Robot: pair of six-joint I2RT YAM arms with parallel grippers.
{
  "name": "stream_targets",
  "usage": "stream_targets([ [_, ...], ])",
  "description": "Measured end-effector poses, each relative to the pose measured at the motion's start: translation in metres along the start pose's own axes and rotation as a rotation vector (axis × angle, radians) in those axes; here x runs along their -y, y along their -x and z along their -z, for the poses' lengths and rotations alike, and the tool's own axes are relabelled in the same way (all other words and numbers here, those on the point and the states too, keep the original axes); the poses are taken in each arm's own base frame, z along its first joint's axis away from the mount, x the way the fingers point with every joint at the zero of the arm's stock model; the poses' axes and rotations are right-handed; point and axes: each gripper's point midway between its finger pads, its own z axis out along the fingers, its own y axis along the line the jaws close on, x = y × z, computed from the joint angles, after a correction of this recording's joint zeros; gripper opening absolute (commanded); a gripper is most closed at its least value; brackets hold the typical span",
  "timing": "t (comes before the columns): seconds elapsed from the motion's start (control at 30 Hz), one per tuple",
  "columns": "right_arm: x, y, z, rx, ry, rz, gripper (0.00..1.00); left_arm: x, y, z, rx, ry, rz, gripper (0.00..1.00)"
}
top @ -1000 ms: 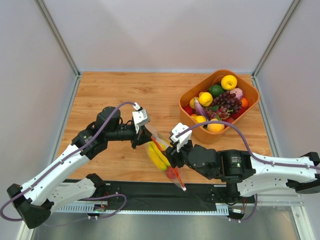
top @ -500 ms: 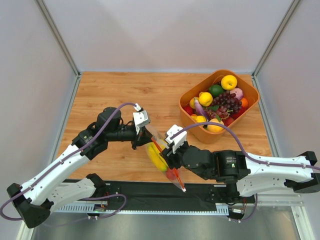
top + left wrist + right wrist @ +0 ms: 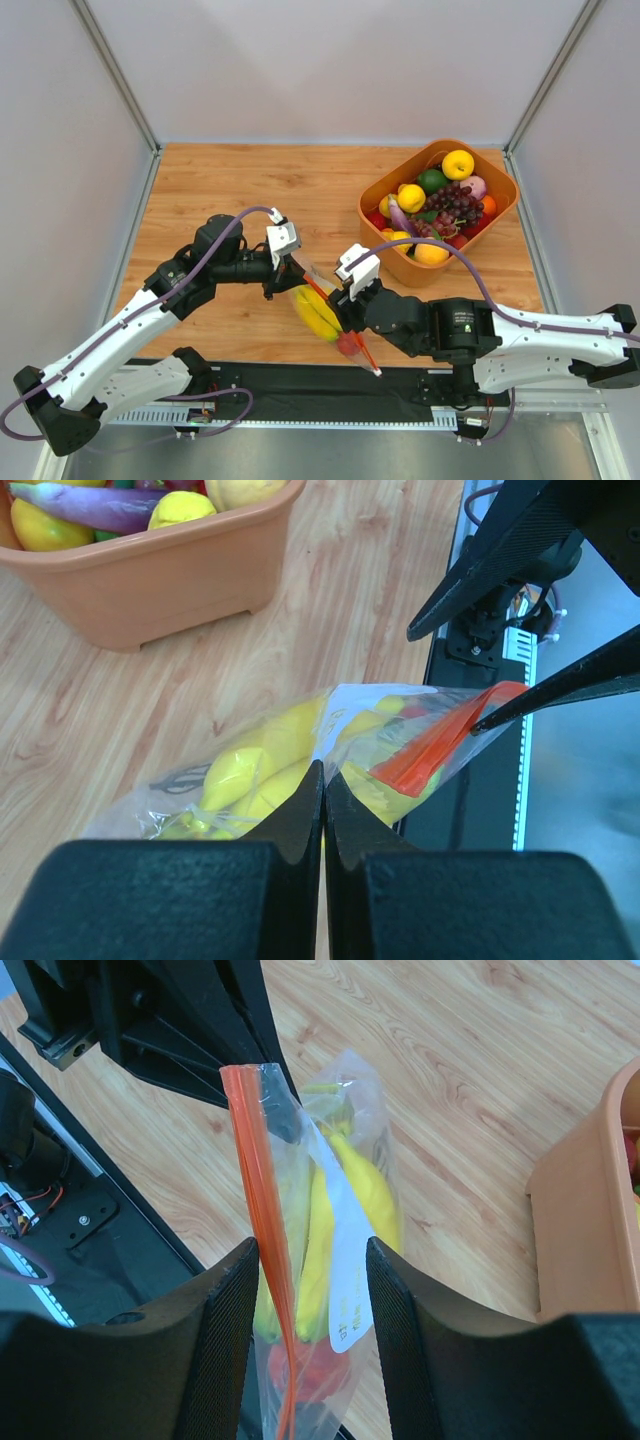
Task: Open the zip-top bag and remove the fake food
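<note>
The zip-top bag [image 3: 322, 310] hangs between my two grippers over the table's near edge, its red-orange zip strip [image 3: 366, 356] running down to the lower right. Inside it I see the yellow banana bunch [image 3: 314, 316] and the small red fruit [image 3: 347, 345]; the tan-brown balls do not show. My left gripper [image 3: 293, 278] is shut on the bag's upper edge [image 3: 330, 715]. My right gripper [image 3: 310, 1270] is open, its fingers on either side of the bag [image 3: 345, 1170], with the zip strip [image 3: 258, 1210] next to its left finger [image 3: 230, 1310].
An orange basket [image 3: 505, 182] full of other fake fruit, among them a purple grape bunch [image 3: 452, 207], stands at the back right. It also shows in the left wrist view [image 3: 150, 590]. A black strip [image 3: 300, 385] runs along the table's near edge.
My right gripper shifted slightly left, then back, staying open around the bag. The bag's lower end swung a little to the right. The left arm has not moved.
</note>
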Motion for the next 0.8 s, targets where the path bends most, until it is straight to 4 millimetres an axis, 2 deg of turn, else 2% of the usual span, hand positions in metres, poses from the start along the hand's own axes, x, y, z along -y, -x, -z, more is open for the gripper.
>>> stream_targets([
  [0.8, 0.0067, 0.0052, 0.0065, 0.020, -0.006, -0.017, 0.49, 0.0028, -0.0015, -0.0005, -0.006, -0.009, 0.000, 0.00],
])
